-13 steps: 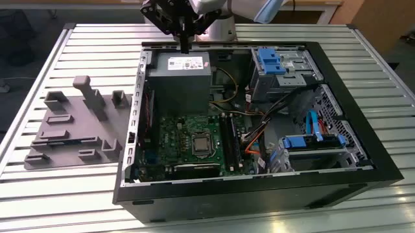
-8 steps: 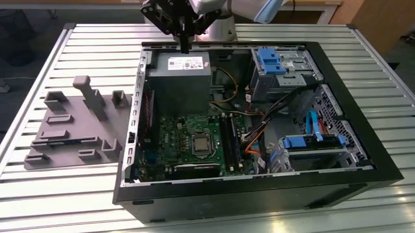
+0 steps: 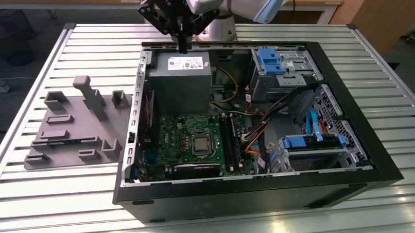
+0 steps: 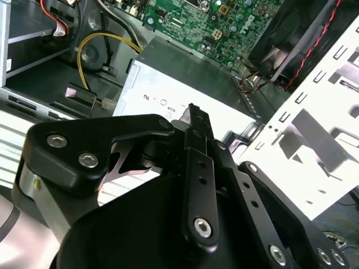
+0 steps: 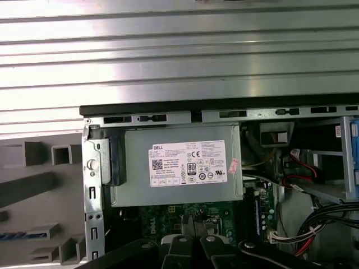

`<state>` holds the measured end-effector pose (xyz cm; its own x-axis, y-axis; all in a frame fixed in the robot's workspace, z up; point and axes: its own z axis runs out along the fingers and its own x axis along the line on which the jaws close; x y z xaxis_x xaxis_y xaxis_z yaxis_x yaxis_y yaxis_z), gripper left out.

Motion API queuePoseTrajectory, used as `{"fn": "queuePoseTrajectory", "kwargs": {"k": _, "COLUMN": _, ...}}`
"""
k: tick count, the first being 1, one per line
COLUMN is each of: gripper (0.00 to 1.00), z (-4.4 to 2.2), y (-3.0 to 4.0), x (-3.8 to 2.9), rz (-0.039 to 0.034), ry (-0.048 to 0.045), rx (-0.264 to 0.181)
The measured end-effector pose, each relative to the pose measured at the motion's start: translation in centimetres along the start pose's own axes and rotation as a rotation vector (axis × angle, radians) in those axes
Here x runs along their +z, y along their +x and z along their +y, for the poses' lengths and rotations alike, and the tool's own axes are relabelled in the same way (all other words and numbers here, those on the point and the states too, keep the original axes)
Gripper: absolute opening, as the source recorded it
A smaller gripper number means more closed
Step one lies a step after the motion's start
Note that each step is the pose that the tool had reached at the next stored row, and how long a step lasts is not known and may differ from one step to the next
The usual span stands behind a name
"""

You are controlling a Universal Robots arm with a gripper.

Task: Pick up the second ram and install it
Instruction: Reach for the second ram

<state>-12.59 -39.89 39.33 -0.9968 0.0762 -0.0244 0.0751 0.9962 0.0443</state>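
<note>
My gripper [image 3: 183, 47] hangs above the far rim of the open computer case [image 3: 259, 194], over the grey power supply [image 3: 180, 80]. Its fingers are pressed together with nothing between them, as both wrist views show at the gripper tip [image 5: 192, 222] [image 4: 195, 112]. The second ram [image 3: 65, 142] is a thin blue-green stick lying in a slot of the grey holder block [image 3: 71, 160], on the exterior view's left, well away from the gripper. The first wrist view shows the ram [image 5: 22, 234] in the same holder. The black memory slots [image 3: 228, 141] run beside the green motherboard [image 3: 188, 131].
The power supply [image 5: 179, 168] sits just under the gripper. Drive cages with blue clips [image 3: 279, 63] [image 3: 311, 143] and bundles of cables [image 3: 259, 131] fill the case on the exterior view's right. The case and holder rest on a slatted metal table [image 3: 65, 204].
</note>
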Motion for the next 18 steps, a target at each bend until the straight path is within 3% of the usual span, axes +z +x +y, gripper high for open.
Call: {"fn": "queuePoseTrajectory", "kwargs": {"k": 18, "gripper": 0.11, "z": -0.11, "y": 1.49, "x": -0.01, "rz": 0.0, "ry": -0.0001, "rx": 0.0}}
